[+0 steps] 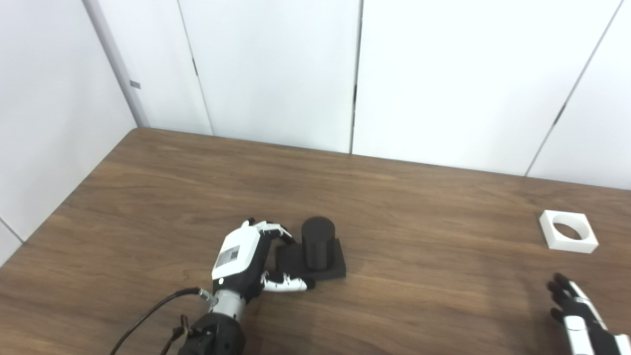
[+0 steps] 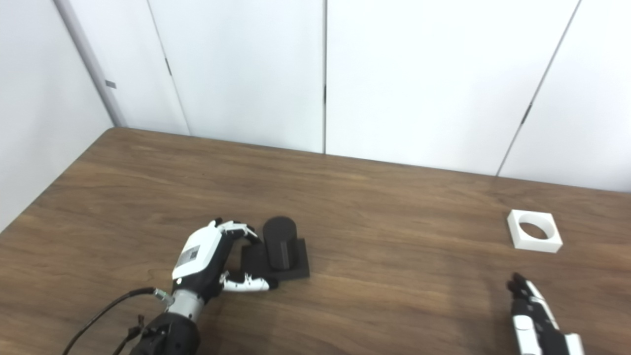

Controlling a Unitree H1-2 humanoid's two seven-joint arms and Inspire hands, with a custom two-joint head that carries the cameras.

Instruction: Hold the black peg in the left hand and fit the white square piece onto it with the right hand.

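Wood-grain tabletop [image 1: 394, 207] backed by white wall panels [image 1: 443, 74] carries two pieces: one black peg [image 1: 318, 241] upright on its square base at near left, and one white square piece [image 1: 568, 231] with a round hole, well apart at far right. Left hand [image 1: 246, 259] cups the peg's base, fingers loosely curled, not clearly gripping. Right hand [image 2: 535, 315] hovers with fingers extended, empty, near the white piece; bare wood lies between them.
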